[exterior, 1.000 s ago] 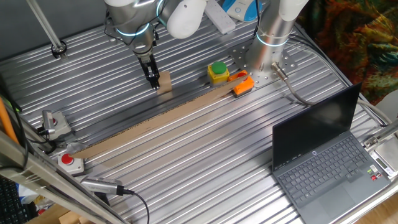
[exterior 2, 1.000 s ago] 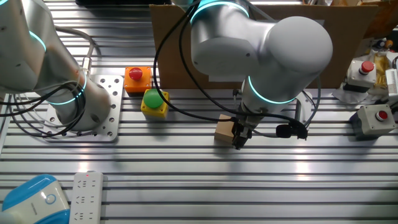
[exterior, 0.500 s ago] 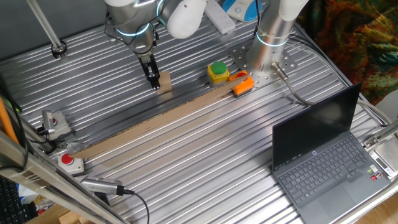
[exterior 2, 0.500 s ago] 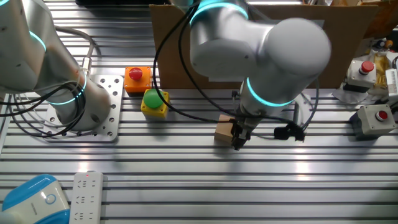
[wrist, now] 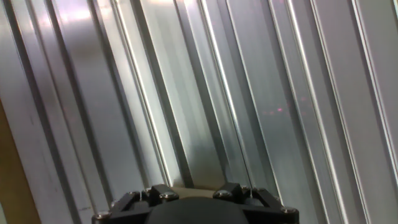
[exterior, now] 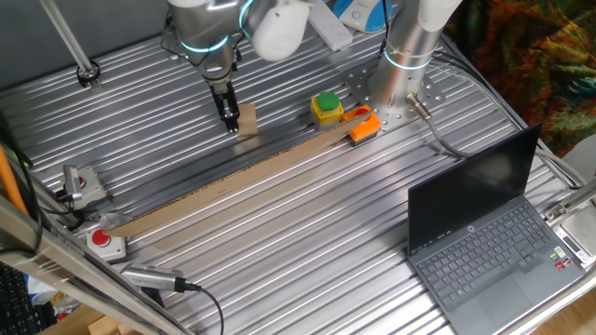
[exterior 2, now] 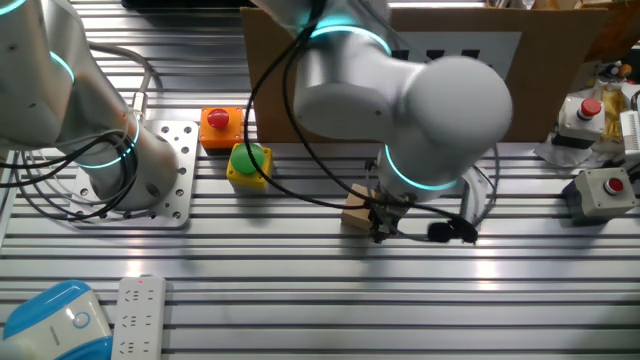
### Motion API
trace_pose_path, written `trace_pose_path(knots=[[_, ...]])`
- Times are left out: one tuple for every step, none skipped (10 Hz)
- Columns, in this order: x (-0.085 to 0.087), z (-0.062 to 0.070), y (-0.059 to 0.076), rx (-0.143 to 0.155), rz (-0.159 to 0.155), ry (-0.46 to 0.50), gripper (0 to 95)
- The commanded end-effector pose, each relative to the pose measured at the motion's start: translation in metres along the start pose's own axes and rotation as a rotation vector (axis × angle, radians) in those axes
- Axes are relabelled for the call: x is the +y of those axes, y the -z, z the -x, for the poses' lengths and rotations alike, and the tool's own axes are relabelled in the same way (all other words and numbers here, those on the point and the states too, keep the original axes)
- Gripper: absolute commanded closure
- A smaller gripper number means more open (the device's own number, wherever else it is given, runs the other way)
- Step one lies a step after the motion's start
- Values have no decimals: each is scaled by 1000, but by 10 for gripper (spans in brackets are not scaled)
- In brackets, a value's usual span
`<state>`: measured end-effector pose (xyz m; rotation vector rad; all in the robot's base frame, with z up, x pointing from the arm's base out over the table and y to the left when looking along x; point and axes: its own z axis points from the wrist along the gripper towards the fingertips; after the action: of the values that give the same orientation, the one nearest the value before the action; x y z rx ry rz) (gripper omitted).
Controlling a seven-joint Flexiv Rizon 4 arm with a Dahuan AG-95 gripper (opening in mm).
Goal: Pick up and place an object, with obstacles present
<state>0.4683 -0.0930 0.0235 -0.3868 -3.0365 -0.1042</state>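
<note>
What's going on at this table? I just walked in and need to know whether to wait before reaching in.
A robot arm has its hand down at the small tan wooden block on the ribbed table, right beside it. Whether the fingers grip the block cannot be told from these views. A long cardboard strip lies close by, with a yellow-and-green button box and an orange piece further along. Better wait.

A bulky glossy white arm [exterior 2: 420,100] is showing glowing cyan rings at its joints, black cables are looping around its wrist, and its slim black gripper [exterior: 228,116] is tapering downward
</note>
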Motion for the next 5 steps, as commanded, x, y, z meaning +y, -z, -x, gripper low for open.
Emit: trace_pose_path(knots=[[0, 2, -2, -1, -7, -1, 950], [0, 2, 0, -7, -17, -2, 950], [1, 2, 7, -1, -36, -3, 950], [3, 1, 10, -15, -31, -3, 950], [3, 1, 12, -23, -28, -3, 950]])
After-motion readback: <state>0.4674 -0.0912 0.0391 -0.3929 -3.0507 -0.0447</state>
